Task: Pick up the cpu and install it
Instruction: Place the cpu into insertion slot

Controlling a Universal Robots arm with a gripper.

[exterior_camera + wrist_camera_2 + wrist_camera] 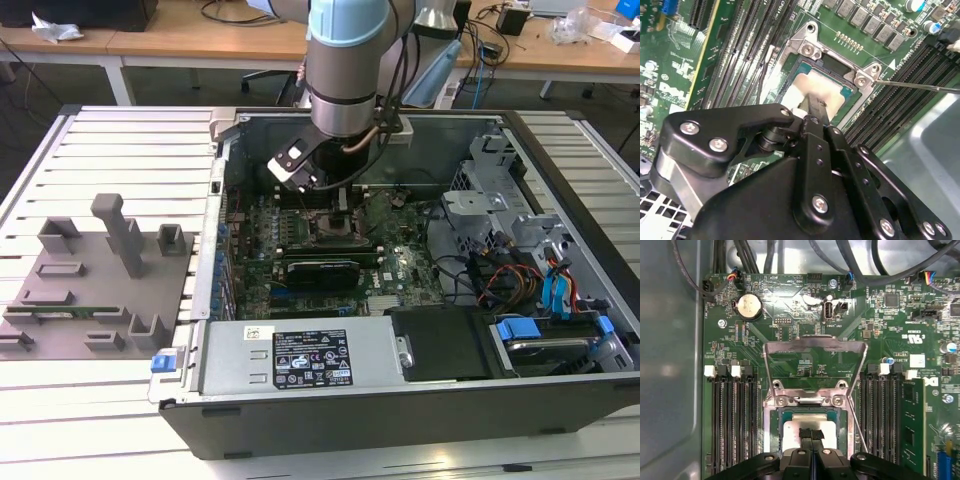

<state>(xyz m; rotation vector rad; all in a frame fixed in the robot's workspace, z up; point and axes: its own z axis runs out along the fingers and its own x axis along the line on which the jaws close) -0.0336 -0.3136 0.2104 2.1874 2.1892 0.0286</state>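
Pressing together, the jaws touch the pale top of the cpu (792,434), which lies square inside its socket (774,432) on the motherboard (790,300); the metal bracket (815,343) stands swung open, memory slots (732,425) flanking closely.

Arm (345,70) upright, claw (811,431) straight down (fingers (806,433) together).

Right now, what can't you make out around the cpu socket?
1. First wrist view: near edge of the cpu and socket, under the gripper body.
2. Second wrist view: whether the fingers touch the cpu, or whether it is fully seated.
3. Exterior view: the socket, behind the arm.
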